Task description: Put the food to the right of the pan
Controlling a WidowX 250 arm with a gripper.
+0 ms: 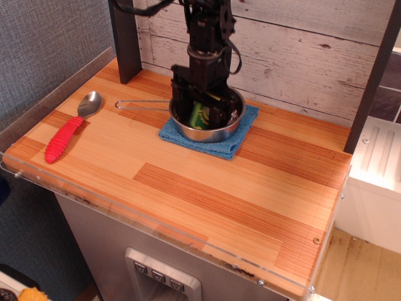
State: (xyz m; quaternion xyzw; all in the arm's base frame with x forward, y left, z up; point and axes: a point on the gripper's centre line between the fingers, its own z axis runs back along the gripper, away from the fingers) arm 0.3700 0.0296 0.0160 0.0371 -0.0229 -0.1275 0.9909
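Observation:
The small shiny steel pan (219, 133) sits on a blue cloth at the back middle of the wooden counter, with its thin wire handle (141, 105) pointing left. The green food (200, 114) lies inside the pan and is partly hidden by my gripper. My black gripper (197, 120) reaches straight down into the pan. It is open, with one finger on each side of the food. I cannot tell whether the fingers touch it.
The blue cloth (237, 144) lies under the pan. A red-handled spoon (64, 136) lies at the left. A dark post (125, 44) stands at the back left. The plank wall is close behind the pan. Bare wood (294, 147) lies right of the cloth.

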